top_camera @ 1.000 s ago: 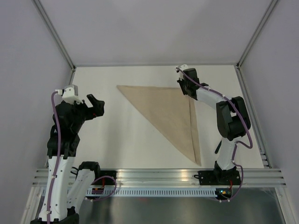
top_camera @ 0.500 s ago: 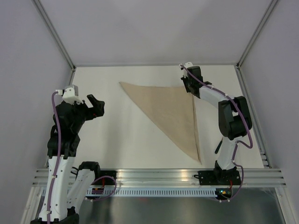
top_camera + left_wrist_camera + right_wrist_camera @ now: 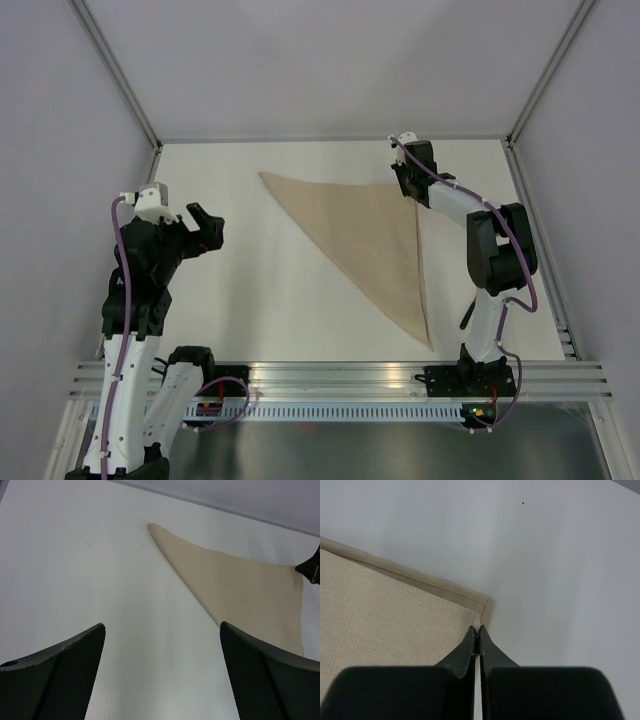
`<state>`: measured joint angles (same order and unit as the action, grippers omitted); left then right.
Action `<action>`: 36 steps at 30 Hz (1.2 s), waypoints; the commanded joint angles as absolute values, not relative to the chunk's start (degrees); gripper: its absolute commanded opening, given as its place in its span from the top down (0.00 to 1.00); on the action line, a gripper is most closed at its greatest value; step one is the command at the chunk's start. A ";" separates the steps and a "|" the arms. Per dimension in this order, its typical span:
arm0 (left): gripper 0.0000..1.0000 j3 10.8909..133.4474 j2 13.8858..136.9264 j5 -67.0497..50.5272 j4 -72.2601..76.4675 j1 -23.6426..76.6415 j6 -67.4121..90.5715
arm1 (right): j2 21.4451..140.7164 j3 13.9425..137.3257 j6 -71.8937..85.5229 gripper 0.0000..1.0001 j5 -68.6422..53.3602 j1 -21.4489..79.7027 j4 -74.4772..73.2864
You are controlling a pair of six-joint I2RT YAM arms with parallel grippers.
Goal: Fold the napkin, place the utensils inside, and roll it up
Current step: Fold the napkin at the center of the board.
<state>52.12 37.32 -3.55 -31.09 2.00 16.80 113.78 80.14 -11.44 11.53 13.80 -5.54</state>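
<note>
Overhead and wrist views of the two-arm rig. The napkin (image 3: 365, 235) is seen folded into a triangle and laid flat on the white table (image 3: 250, 300), right of centre, with one long edge running along the far side, a second edge running down the right side towards the near rail, and the diagonal fold facing the left arm. The right pincer (image 3: 408, 185) is at the far right corner of the cloth; in the right wrist view its jaws are pressed together (image 3: 479, 630), the tips pinching the corner of the napkin's upper layer a little above the table. The left pincer (image 3: 190, 225) is held above the left part of the table, well apart from the napkin, with its jaws spread wide (image 3: 162, 625); nothing is held between them.
</note>
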 commanded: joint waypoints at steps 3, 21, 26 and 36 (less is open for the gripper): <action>0.01 52.12 36.91 -3.87 -28.74 2.11 14.68 | 114.52 82.71 -12.31 1.00 13.27 13.10 -4.75; 0.01 52.03 37.09 -3.78 -28.83 2.11 14.50 | 115.75 84.29 -12.22 1.00 13.89 12.13 -4.92; 0.01 52.03 37.09 -3.69 -28.74 2.02 14.41 | 116.10 84.64 -11.95 1.00 13.97 11.87 -4.83; 0.00 52.03 37.09 -3.87 -28.74 2.11 14.41 | 117.60 85.34 -11.95 1.00 15.38 11.34 -5.10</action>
